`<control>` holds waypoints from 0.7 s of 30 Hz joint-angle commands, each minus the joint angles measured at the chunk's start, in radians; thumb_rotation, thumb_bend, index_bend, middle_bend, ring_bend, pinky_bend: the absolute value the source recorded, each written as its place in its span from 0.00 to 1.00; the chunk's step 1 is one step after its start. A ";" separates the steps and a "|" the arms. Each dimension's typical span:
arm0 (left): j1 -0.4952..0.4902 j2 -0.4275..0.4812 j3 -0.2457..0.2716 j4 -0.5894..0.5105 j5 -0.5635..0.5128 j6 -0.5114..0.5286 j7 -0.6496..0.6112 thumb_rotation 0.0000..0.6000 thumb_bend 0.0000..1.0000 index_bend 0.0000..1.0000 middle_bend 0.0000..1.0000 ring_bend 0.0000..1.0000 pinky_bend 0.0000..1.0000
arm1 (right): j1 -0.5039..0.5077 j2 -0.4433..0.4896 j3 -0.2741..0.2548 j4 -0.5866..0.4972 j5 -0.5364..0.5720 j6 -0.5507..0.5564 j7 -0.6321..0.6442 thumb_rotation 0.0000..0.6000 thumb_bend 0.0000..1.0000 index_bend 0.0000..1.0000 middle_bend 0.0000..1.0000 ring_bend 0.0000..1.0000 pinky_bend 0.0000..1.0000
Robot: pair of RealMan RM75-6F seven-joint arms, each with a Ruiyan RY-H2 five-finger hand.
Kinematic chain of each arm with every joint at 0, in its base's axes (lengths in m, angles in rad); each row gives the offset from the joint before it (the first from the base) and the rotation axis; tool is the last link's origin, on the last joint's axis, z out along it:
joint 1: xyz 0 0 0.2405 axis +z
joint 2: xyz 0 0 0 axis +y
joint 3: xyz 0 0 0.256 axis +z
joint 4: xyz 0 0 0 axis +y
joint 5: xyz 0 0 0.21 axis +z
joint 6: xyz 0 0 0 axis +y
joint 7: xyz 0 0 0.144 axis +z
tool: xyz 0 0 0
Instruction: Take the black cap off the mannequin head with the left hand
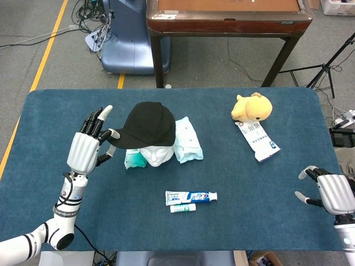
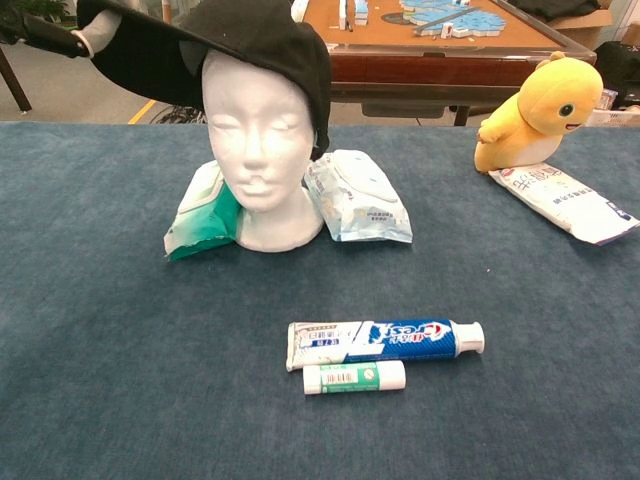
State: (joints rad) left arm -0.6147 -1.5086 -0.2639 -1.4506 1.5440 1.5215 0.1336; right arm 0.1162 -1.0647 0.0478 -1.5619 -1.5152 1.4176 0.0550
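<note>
Meanwhile, the black cap (image 1: 148, 124) was seen tilted on the white mannequin head (image 2: 258, 140), its brim lifted toward the robot's left side and its back edge hanging down beside the face. The brim's tip was pinched by the left hand (image 1: 89, 145), thumb below and fingertips (image 1: 105, 109) above, while the remaining fingers were held straight and pointed upward; in the chest view only a fingertip of that hand was caught at the upper left corner, touching the brim. The mannequin head was stood upright on the blue table (image 1: 50, 116), with its forehead exposed beneath the raised cap.

A green-and-white wipes packet (image 2: 203, 215) was lying against the head's base on one side, and a pale blue wipes packet (image 2: 355, 197) was leaning against the other side. In front of the head, nearer the robot, a toothpaste tube (image 2: 385, 341) was laid crosswise, and a small white-and-green stick (image 2: 354, 377) was placed just beside it, parallel.

Well apart, near the table's far right, a yellow plush duck (image 1: 252, 107) was set with a white-and-blue pouch (image 1: 257, 141) touching its near side.

The right hand (image 1: 331, 191) was held at the table's near right corner, empty, with fingers loosely spread.
</note>
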 commanded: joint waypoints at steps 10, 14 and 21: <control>-0.026 -0.002 -0.025 -0.030 -0.016 -0.035 0.038 1.00 0.43 0.67 0.04 0.00 0.10 | 0.003 0.001 0.002 0.002 0.008 -0.007 0.005 1.00 0.16 0.48 0.43 0.46 0.65; -0.033 -0.001 -0.032 -0.043 -0.028 -0.050 0.059 1.00 0.43 0.67 0.04 0.00 0.10 | 0.003 0.001 0.003 0.004 0.009 -0.007 0.007 1.00 0.16 0.48 0.43 0.46 0.65; -0.047 0.012 -0.054 -0.105 -0.068 -0.083 0.138 1.00 0.43 0.67 0.04 0.00 0.10 | 0.006 0.000 0.004 0.005 0.012 -0.012 0.006 1.00 0.16 0.48 0.43 0.46 0.65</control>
State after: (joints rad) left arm -0.6574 -1.5010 -0.3105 -1.5410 1.4877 1.4471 0.2556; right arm 0.1219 -1.0645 0.0515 -1.5569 -1.5030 1.4055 0.0612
